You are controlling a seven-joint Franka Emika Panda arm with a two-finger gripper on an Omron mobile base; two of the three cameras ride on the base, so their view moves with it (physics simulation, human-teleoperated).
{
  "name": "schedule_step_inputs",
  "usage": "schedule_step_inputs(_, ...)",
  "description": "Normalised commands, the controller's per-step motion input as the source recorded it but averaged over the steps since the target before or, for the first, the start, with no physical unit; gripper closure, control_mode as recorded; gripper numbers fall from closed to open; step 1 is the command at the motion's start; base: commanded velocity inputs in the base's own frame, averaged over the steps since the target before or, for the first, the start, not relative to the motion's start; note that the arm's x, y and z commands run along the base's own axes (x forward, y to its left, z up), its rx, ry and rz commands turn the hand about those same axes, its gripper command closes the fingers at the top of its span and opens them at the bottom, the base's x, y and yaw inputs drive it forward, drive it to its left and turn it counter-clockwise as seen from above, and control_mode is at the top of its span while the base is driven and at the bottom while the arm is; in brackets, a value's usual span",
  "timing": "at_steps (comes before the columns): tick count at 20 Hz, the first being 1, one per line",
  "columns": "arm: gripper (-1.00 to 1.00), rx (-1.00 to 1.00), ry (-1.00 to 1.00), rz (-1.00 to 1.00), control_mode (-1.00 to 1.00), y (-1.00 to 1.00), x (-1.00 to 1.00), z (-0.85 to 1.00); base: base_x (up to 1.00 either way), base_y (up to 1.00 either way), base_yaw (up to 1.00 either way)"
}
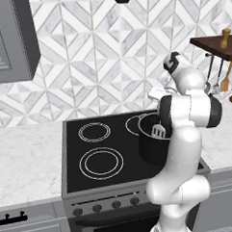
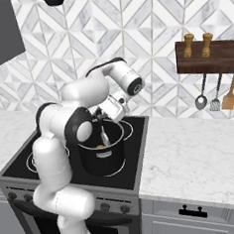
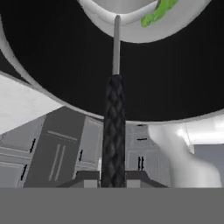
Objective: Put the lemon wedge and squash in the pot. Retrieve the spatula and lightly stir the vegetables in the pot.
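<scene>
Gripper (image 3: pixel 113 175) clamped on spatula (image 3: pixel 114 127): braided black handle, thin metal shaft into black cylindrical pot (image 2: pixel 103 157); lemon wedge (image 3: pixel 157 12) inside.

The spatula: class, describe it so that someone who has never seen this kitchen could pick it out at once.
Find the black stove set in the marble counter, then the black pot on its right front burner. The spatula stands in that pot, its thin black handle gripped by the gripper. Its braided black handle and its place in the pot set it apart from the long-handled utensils hanging under the wooden shelf.
</scene>
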Motion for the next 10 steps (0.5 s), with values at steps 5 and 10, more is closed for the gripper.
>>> schedule_step_inputs(5,1.0,0.12,-0.05,0.01,-1.0,-0.18,-0.45,-0.17,0.0,0.0,0.0)
schedule_step_inputs(10,1.0,0.05,0.01,0.0,-1.0,-0.04,0.31,-0.39,0.0,0.0,0.0)
